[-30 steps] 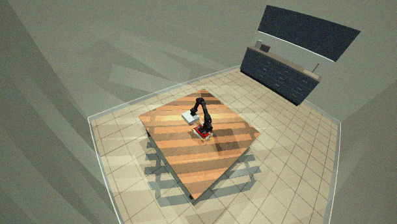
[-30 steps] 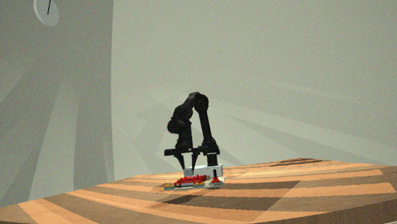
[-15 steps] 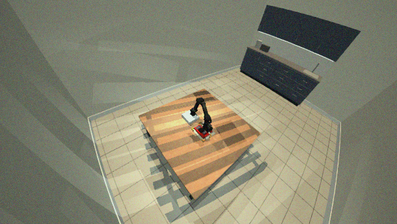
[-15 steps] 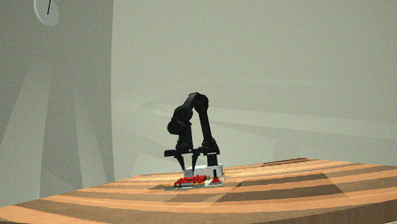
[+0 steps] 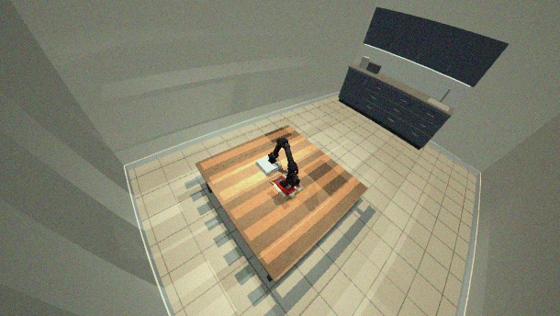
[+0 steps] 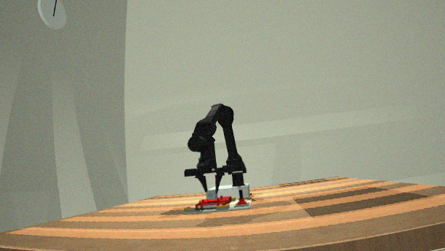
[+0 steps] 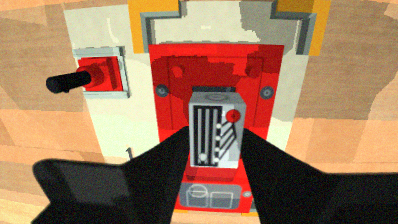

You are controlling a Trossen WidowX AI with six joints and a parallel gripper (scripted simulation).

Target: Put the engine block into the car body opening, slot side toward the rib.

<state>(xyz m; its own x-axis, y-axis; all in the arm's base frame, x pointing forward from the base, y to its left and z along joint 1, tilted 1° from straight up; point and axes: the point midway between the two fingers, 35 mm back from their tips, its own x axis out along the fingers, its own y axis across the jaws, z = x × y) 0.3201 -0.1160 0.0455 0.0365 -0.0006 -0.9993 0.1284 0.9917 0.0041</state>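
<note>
My gripper (image 6: 211, 191) (image 7: 214, 132) points down and is shut on the engine block (image 6: 211, 195) (image 7: 229, 156), a small grey block with black stripes and a red round spot on top. The block is upright between the fingertips, over the middle of the red car body (image 6: 219, 201) (image 7: 169, 117). A dark edge of the opening (image 7: 205, 89) shows just beyond the block in the wrist view. The block and fingers hide the rest of the opening. The block's lower end, the slot side and the rib cannot be made out, nor can whether the block is inside the opening.
The car body lies on an off-white board (image 7: 100, 117) with yellow and grey corner pieces (image 7: 139, 27) (image 7: 320, 25) at its far end. A black lever (image 7: 70, 81) on a red base stands to the left in the wrist view. A white box (image 5: 265, 166) (image 6: 233, 190) stands by the arm's base.
</note>
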